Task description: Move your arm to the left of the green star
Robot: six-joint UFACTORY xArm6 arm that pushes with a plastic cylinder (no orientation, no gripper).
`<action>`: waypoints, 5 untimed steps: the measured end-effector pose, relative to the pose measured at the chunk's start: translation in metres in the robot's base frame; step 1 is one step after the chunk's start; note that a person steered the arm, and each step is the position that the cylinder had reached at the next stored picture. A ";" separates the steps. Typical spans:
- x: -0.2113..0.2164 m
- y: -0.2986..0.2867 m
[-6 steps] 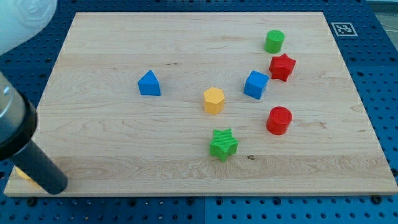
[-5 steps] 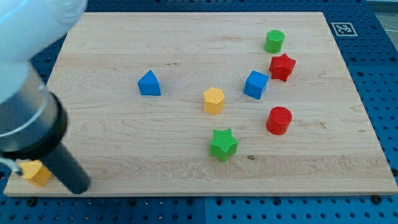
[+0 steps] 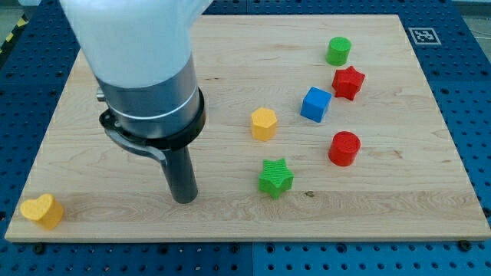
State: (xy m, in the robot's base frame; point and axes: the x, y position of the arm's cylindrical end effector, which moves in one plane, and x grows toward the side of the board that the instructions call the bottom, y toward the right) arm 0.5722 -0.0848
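Observation:
The green star [image 3: 275,177] lies on the wooden board [image 3: 383,207], low and a little right of centre. My tip [image 3: 184,198] rests on the board to the star's left, about a rod's length away and slightly lower in the view, touching no block. The arm's wide body hides the upper left part of the board, and the blue block that stood there is not visible.
A yellow hexagonal block [image 3: 263,123] stands above the star. A blue cube [image 3: 315,104], a red star [image 3: 347,82], a green cylinder [image 3: 338,50] and a red cylinder [image 3: 344,148] sit to the right. A yellow heart [image 3: 41,211] lies at the bottom left corner.
My tip has swept right from the bottom left corner to a spot left of the green star. The arm now covers the blue block. The yellow heart is uncovered.

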 end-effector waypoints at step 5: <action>-0.017 0.050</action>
